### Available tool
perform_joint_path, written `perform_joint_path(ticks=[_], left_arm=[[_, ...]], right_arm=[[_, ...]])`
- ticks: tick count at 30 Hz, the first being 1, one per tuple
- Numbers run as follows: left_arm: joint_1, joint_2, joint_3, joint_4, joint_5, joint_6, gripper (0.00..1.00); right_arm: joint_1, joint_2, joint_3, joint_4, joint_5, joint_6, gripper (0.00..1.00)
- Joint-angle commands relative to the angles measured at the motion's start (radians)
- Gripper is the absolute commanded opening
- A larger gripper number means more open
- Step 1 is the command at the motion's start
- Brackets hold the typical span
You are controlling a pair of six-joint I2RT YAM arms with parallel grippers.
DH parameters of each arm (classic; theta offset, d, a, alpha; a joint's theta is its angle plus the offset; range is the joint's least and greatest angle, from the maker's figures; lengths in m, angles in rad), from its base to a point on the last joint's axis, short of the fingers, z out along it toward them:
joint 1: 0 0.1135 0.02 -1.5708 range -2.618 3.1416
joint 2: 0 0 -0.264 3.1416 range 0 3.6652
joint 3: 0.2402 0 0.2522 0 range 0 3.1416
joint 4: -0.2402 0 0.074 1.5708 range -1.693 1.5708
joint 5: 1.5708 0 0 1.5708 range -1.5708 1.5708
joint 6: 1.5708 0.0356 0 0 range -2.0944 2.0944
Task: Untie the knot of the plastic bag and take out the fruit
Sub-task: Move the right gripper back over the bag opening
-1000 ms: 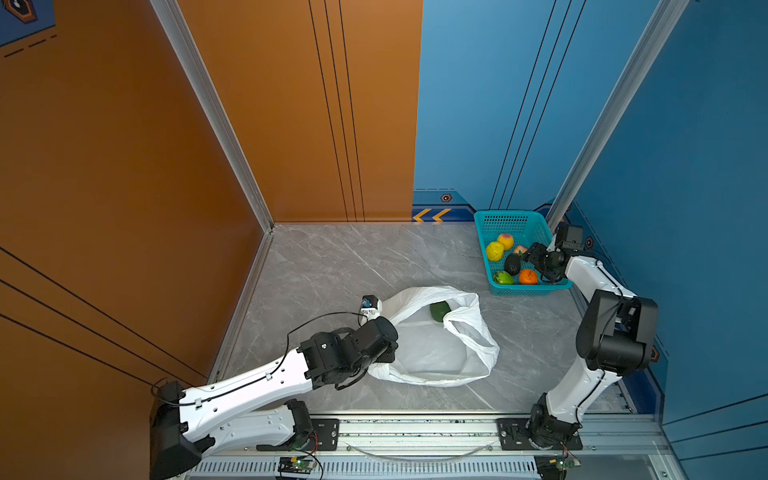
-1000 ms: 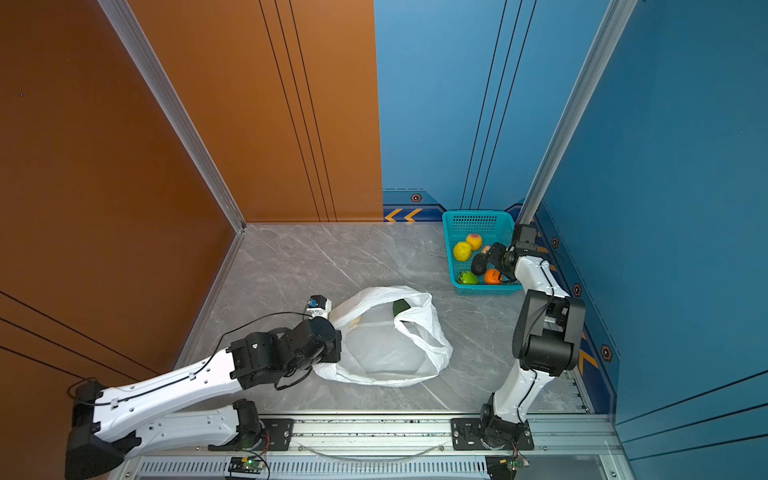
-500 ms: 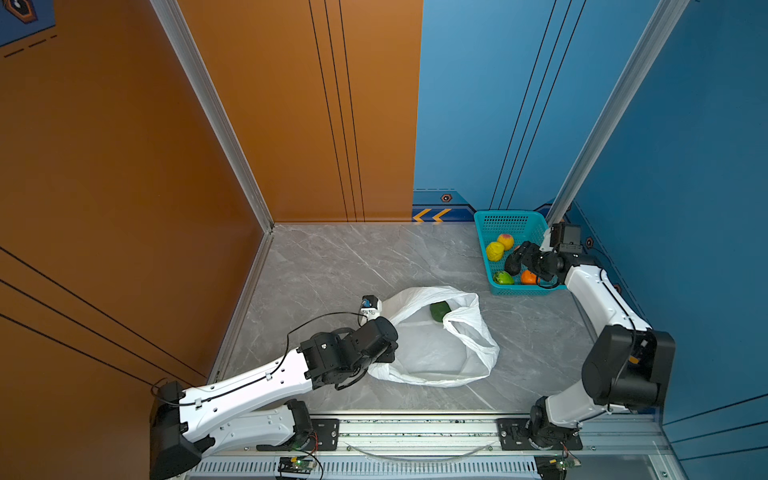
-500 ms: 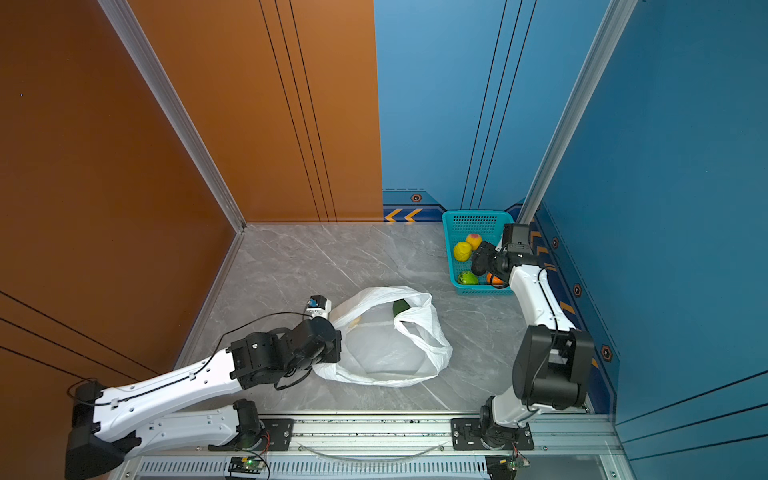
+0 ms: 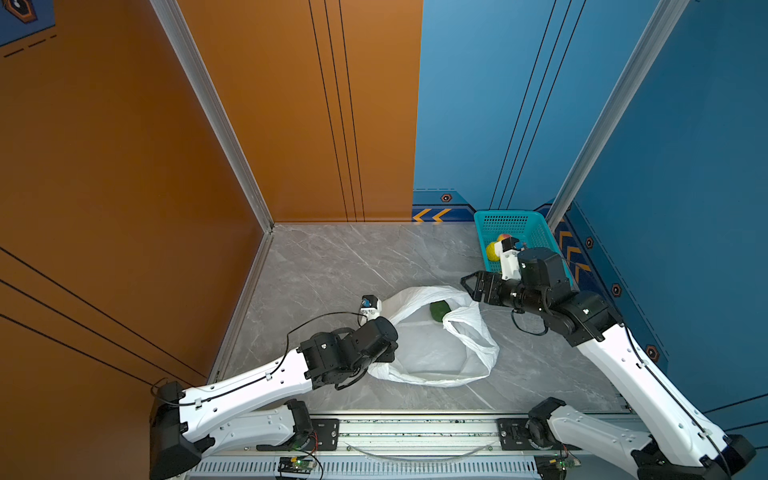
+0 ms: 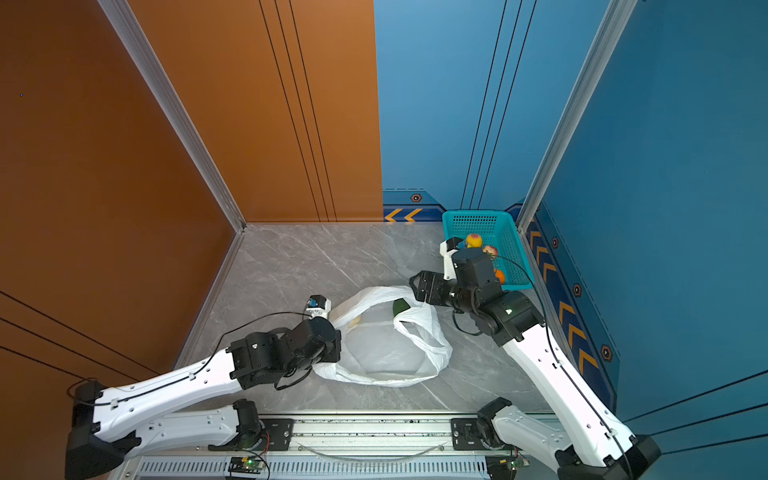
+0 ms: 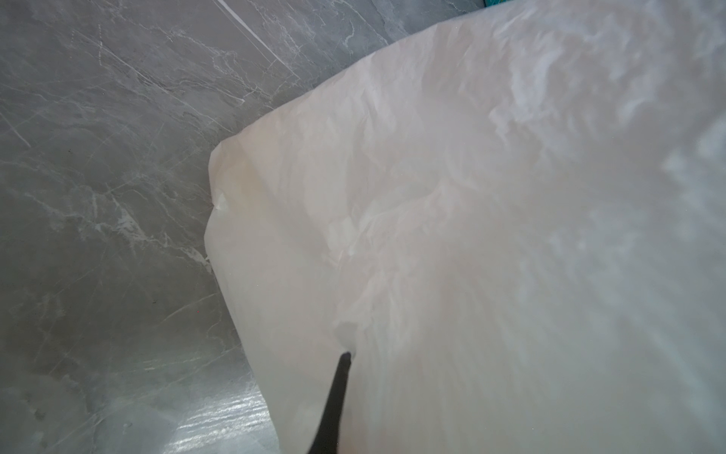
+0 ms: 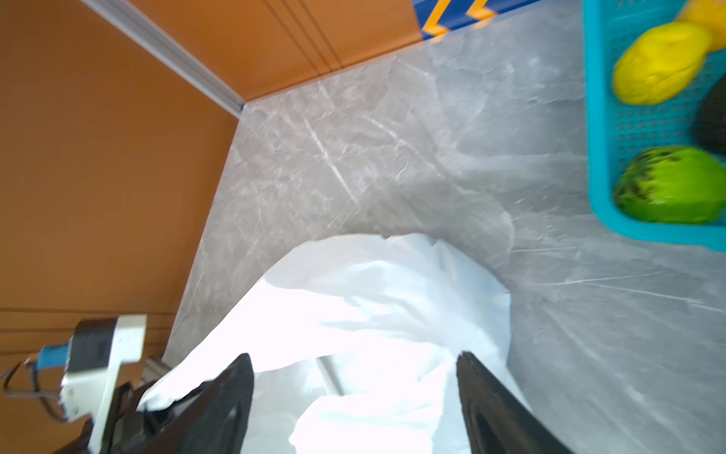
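The left claw is shut on the near-left edge of the plastic bag. The bag lies slack in the middle of the floor with its mouth gaping. The right claw hangs wide open and empty over the bag's far-right rim. Reaching for the dark green fruit just inside that rim, it could catch the loose handle loop instead, dragging the film and rolling the fruit deeper. The bag is thin, crinkled, translucent white.
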Motion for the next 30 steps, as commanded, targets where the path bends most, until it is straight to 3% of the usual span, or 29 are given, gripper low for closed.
perform_joint_path(ticks=[1,7,18,30], left_arm=[[0.000,-0.010,0.025,-0.027,-0.033,0.019,0.00],[0.001,-0.015,0.034,-0.028,-0.042,0.022,0.00],[0.004,-0.013,0.054,-0.025,-0.055,0.024,0.00],[0.008,0.008,0.082,-0.023,-0.054,0.032,0.00]], right_arm=[[0.170,0.002,0.011,-0.035,0.115,0.134,0.82],[0.388,0.043,-0.020,0.042,0.202,0.227,0.82],[0.547,0.175,-0.186,0.241,0.291,0.210,0.81],[0.550,0.371,-0.280,0.340,0.209,0.192,0.81]])
